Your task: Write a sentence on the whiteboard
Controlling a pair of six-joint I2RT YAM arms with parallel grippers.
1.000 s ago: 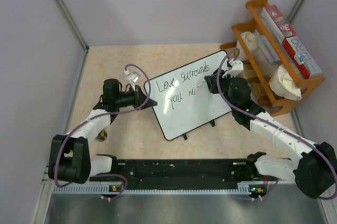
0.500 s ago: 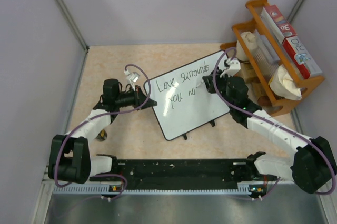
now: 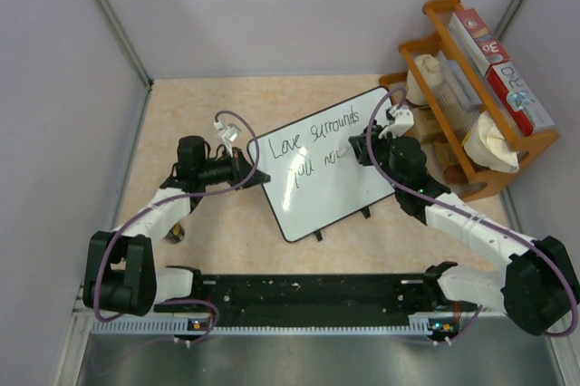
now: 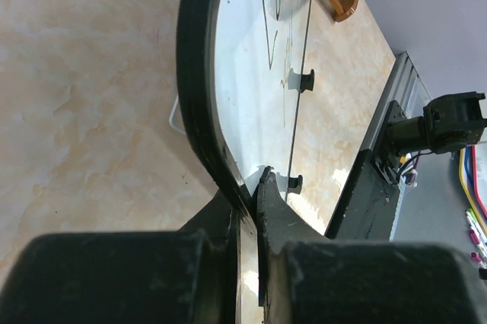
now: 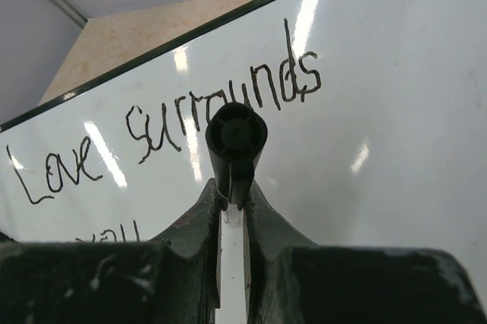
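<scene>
Since the earlier views, the right gripper (image 3: 363, 145) has crept toward 3 o'clock along the second line, and the writing there has grown from "you no" to roughly "you nov". On the left, the left gripper (image 3: 256, 174) has its jaws clamped on the 9 o'clock corner of the large glossy white whiteboard with a thin black frame (image 3: 331, 196). It lies at the centre of the beige marbled tabletop (image 3: 199, 105). We judge this hold is there to stop the board sliding under the pen. Toward the board's 2 o'clock side, the right gripper's jaws are pinched on a slim black marker (image 5: 237, 135), tip down on the white surface, so strokes can continue. Past it, at 2 o'clock, stands an orange wooden rack (image 3: 535, 143) holding boxes and wrapped items. We count one board, one marker, two small black feet (image 3: 319, 236) on its 5 o'clock edge, three finished words and one unfinished.
</scene>
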